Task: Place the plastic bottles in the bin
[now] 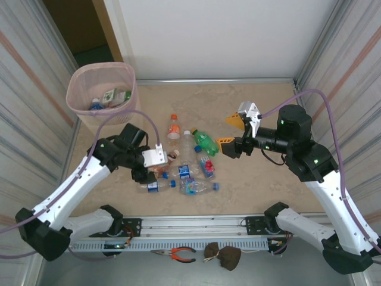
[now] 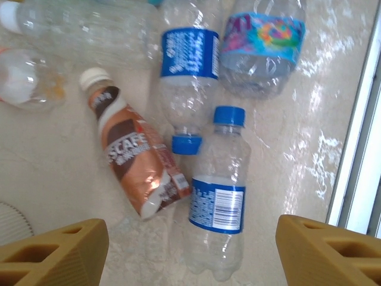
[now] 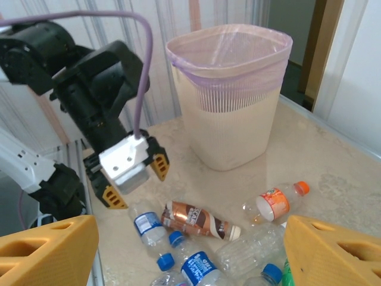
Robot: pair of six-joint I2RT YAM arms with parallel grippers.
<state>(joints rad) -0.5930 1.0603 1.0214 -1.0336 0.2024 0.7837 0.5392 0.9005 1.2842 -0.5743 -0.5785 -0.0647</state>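
Note:
The beige bin with its pink liner stands at the back left, and some bottles lie inside it. It also rises behind the pile in the right wrist view, bin. Several plastic bottles lie in a heap mid-table. My left gripper is open, well above a clear blue-capped bottle whose base lies between the fingers. A brown coffee bottle lies just behind it. My right gripper hangs open and empty to the right of the heap, above a green bottle.
A metal rail runs along the table's near edge. Pliers and a brown lump lie in front of the rail. Ribbed walls close in both sides.

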